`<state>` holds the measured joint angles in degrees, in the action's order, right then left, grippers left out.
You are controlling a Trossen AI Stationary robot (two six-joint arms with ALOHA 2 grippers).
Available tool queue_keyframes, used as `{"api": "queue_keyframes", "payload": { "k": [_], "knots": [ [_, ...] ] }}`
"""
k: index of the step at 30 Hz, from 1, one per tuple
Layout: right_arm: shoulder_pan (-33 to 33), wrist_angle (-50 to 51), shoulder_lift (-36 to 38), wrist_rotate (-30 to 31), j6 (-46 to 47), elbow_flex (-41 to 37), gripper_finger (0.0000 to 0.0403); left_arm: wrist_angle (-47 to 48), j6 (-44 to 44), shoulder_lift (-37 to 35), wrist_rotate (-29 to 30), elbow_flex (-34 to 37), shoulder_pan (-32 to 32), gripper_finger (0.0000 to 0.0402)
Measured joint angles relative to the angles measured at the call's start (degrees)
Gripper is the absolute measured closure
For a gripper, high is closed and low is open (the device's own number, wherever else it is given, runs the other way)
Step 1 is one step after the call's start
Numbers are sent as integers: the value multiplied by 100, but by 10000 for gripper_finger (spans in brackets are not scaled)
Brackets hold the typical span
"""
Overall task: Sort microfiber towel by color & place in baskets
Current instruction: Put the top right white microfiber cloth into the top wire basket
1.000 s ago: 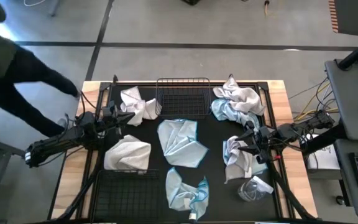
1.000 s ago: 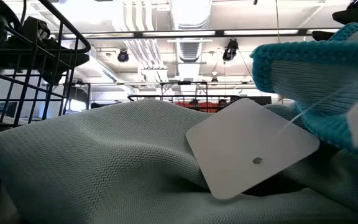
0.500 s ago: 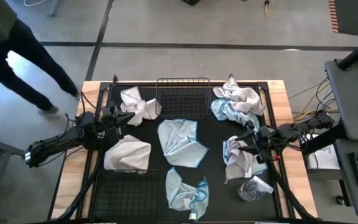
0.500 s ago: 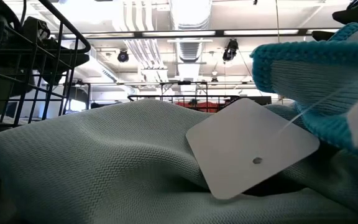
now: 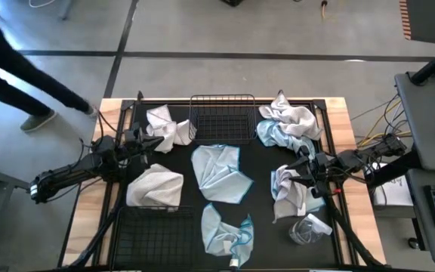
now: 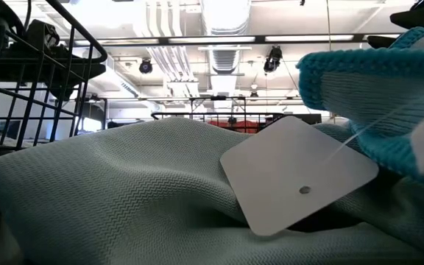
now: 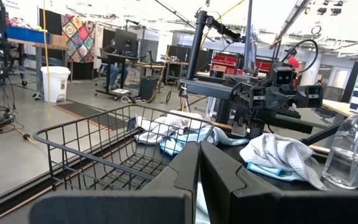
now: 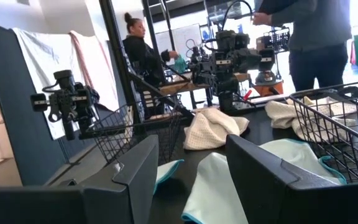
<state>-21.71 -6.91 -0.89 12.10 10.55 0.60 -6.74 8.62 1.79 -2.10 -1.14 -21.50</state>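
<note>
While towels litter the black mat (image 5: 257, 162), left end effector (image 5: 155, 141) is pressed together (right (image 5: 296, 172) spread).

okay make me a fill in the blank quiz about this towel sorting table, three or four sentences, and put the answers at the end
1. The wire baskets on the black mat number ____.
2. The left gripper has its fingers ____.
3. The right gripper, by a crumpled towel, has its fingers ____.
4. The basket at the mat's far edge holds ____ towels.

Missing words: two; shut; open; no
</note>
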Motion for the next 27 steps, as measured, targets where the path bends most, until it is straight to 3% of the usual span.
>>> {"api": "queue_keyframes", "payload": {
  "k": [11, 27],
  "knots": [
    [0, -157, 0, 0, 1244, 0, 220, -1, 0, 1, -1, 0, 1, 402],
    [0, -385, 0, 11, 1211, 0, 220, -2, 0, -1, -1, 1, 2, 402]
  ]
}}
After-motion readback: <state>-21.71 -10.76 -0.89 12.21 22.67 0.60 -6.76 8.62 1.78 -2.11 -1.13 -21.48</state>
